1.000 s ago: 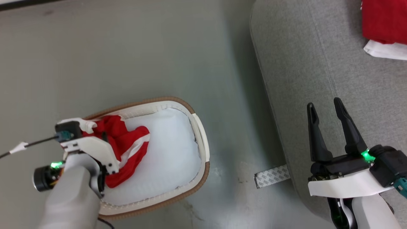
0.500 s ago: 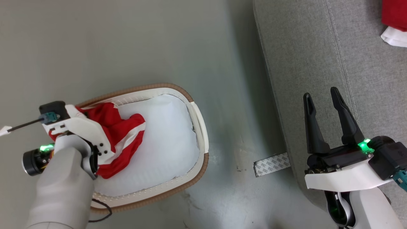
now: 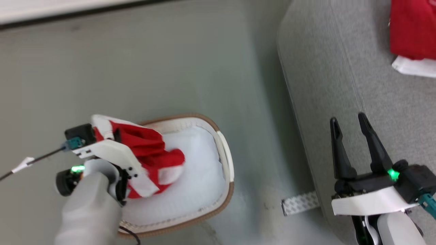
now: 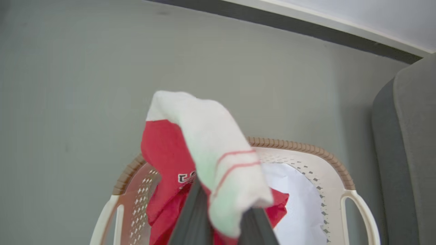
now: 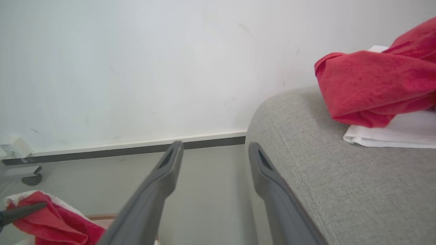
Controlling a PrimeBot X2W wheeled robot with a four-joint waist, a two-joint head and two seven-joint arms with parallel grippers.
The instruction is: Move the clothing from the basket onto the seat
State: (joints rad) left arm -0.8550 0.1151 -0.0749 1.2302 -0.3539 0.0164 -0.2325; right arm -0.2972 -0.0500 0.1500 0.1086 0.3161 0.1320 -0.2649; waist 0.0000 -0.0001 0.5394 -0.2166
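Since the left hand [image 4: 223, 217] was clamped on a fold of the clothing [image 4: 163, 153], with white trim draped over its fingers [image 4: 191, 221] and the red body sagging beneath, the hold seemed to be on one edge of the bundle rather than its middle. The loose tail hung inside the basket [image 3: 225, 160], over the liner [image 3: 201, 180]. A straight rise looked wisest until that tail cleared the brown rim, because the perforated wall and side handles could catch the cloth and drag the light basket along. Beyond the rim the floor [image 3: 170, 68] lay bare as far as the seat [image 3: 340, 68], save for a tape strip [image 3: 299, 203] at its foot. The right hand [image 3: 351, 132], fingers apart and empty, stood over the seat's rounded near edge, probably close to the carrying path. Plenty of grey cushion lay free between it and the pile [image 3: 412, 30] of red and white at the far side.
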